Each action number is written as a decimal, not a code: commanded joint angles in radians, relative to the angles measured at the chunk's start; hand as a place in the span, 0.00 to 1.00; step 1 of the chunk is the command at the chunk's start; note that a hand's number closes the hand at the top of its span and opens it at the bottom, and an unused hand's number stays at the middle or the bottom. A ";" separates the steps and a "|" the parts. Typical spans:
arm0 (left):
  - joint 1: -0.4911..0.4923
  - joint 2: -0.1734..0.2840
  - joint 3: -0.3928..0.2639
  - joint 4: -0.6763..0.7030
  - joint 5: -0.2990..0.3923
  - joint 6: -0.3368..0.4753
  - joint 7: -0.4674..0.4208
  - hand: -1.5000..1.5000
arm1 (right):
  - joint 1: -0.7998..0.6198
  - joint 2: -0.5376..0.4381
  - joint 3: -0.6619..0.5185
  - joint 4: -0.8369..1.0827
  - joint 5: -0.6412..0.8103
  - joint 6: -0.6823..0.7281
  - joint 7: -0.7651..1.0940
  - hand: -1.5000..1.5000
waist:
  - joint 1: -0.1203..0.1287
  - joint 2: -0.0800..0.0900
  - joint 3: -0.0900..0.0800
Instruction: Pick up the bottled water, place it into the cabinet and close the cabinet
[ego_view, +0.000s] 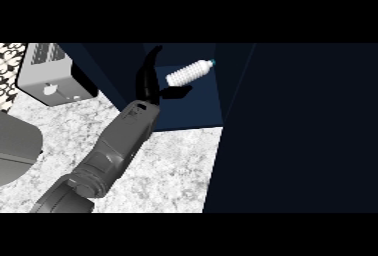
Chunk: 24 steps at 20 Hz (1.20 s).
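Cabinet (188, 117): a dark blue box standing open at the far middle of the counter, its floor showing as a lighter blue patch. I read the big dark panel (295, 130) filling the right side as its open door, though I can't confirm that from here.

Counter (173, 165): speckled white stone, near and left of the cabinet.

Arm: one grey forearm runs from the near left up into the cabinet mouth. It comes in from the left edge, so I take it for the left arm (a judgement, not a certainty).

Left hand (150, 80): fingers long and nearly straight, pointing far into the cabinet, thumb spread toward the bottle — it has hold of nothing that I can see.

Bottled water (189, 73): lying tilted inside the cabinet, cap end far right, just right of the fingers; I can't tell whether it touches them.

Step in hand: I judge the grasp still to come — the hand is open beside the bottle.

Next move: close the fingers round the bottle.

Hidden: the right hand is out of view; cabinet depth and hinge are lost in the dark.

Other: a white appliance (52, 75) at the far left, cut off by the edge.
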 joint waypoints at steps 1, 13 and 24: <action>0.002 0.018 0.012 0.019 0.000 0.012 0.005 0.00 | 0.019 -0.009 0.005 -0.061 0.003 0.006 0.007 0.00 | 0.005 0.003 -0.001; 0.020 -0.004 0.082 -0.129 0.071 -0.229 -0.169 1.00 | 0.005 0.012 0.039 -0.039 0.007 0.000 0.016 0.00 | 0.012 -0.003 -0.003; 0.133 -0.004 0.068 -0.235 0.199 -0.594 -0.275 1.00 | 0.002 -0.019 -0.011 -0.105 0.017 -0.020 0.090 0.00 | 0.049 -0.023 -0.001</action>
